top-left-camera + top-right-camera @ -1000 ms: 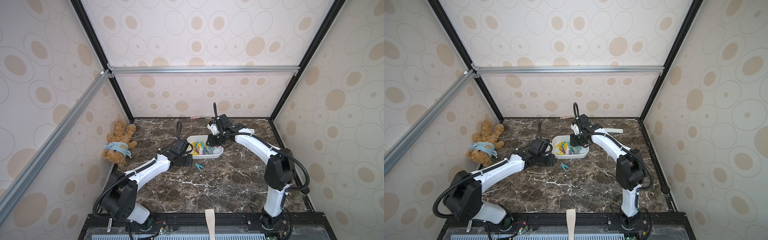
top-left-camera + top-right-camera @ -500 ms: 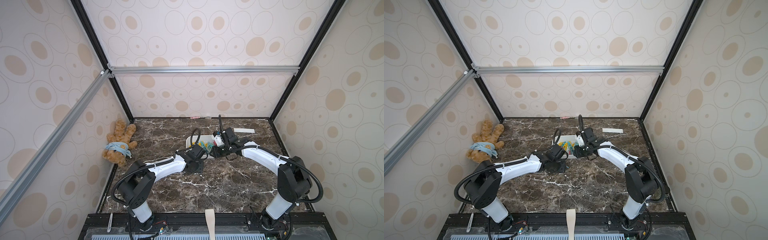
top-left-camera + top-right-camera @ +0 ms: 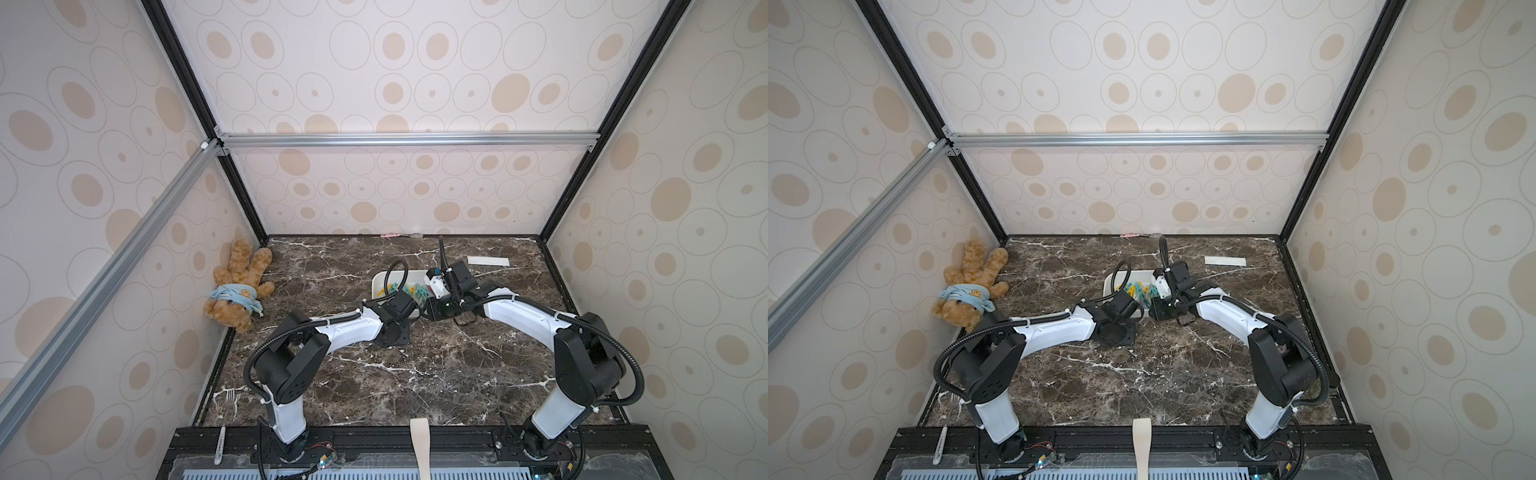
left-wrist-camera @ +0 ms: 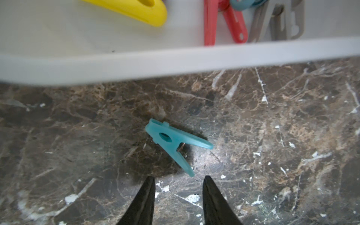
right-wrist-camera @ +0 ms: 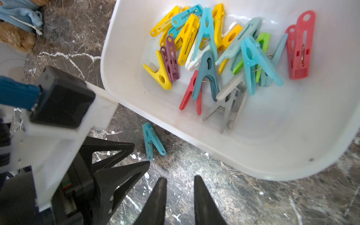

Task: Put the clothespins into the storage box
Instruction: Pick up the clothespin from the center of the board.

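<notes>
Toward the back edge of the counter (image 3: 415, 374), about midway across, sits the box (image 3: 377, 284), and both arms reach to its front wall. Nearly all the pegs (image 5: 224, 58) lie heaped inside it; judging by what shows, one is left outside. The left gripper (image 4: 179, 179) hangs low over bare marble, its fingers narrowly parted with nothing between them. The right gripper (image 5: 180, 179), close beside it, is likewise slightly apart and empty. The teal peg (image 4: 171, 142) lies on its side on the counter, just beside the box's front wall without touching it. Its two legs splay toward the left gripper (one leg tip is almost at the fingertips).

To take it well, the left arm should probably move forward until its fingers straddle the body near the spring. Squeezing the splayed legs would likely open the peg and let it spring away. The right gripper is best kept clear, since the two sit close together. The lift need only clear the low rim.
</notes>
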